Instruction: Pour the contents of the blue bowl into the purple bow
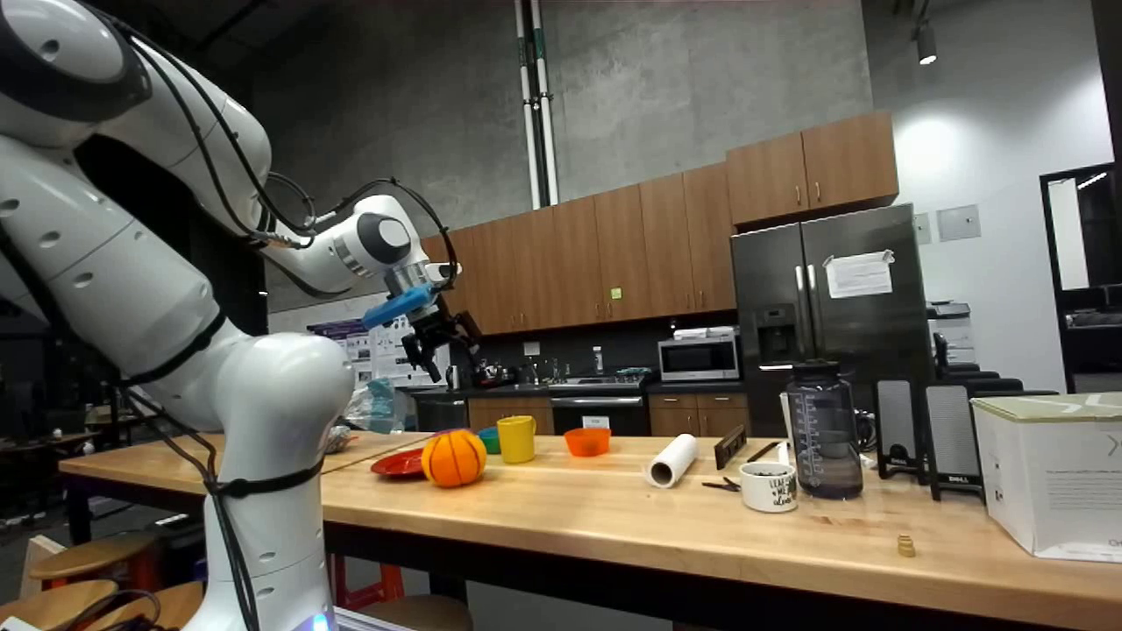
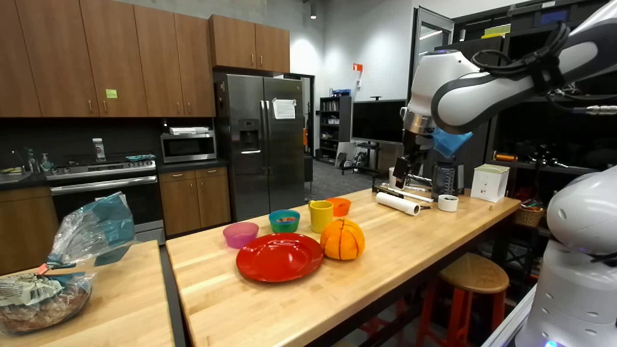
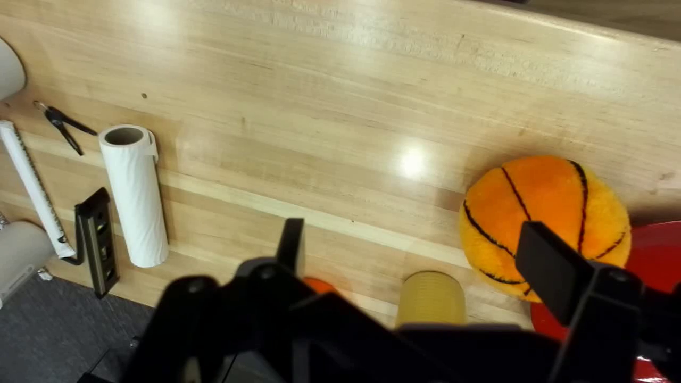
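Hand [image 3: 417, 247], one: spread wide, holding nothing, raised over the bench [image 2: 385, 233], which we judge leaves clearance for travel. Blue bowl [image 2: 284, 228], one: upright between purple bowl [image 2: 240, 239] and yellow mug [image 2: 321, 217]; set level, we suppose, so its small reddish pieces [image 2: 286, 220] stay in. Purple bowl: just beside, handy, we think, for the pour.

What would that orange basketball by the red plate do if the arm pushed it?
The orange basketball looks fuzzy, like plush, so it would probably give a little rather than slip. Its rounded shape suggests it could roll on the flat tabletop, though the red plate beside it might check that on one side.
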Available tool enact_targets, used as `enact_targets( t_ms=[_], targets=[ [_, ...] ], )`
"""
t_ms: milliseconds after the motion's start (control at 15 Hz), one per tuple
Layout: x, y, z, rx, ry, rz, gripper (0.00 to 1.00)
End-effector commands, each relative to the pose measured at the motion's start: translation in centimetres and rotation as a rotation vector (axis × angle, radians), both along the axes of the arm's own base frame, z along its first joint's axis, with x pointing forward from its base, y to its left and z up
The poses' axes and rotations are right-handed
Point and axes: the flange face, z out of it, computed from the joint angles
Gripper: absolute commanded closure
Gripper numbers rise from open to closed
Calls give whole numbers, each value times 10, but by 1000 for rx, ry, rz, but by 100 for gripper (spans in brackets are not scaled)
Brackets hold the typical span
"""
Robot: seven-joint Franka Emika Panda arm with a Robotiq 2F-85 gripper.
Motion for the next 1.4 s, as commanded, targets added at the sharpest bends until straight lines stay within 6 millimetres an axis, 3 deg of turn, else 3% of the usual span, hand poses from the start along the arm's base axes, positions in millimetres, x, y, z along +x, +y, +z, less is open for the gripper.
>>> enact_targets(
  t_ms=[0,400,667,933,1333],
  targets=[
    [0,0,0,0,1,0,0],
    [0,0,0,0,1,0,0],
    [11,4,0,3,-17,6,0],
    [36,13,-8,27,-34,22,0],
    [72,47,-30,46,-3,65,0]
  ],
)
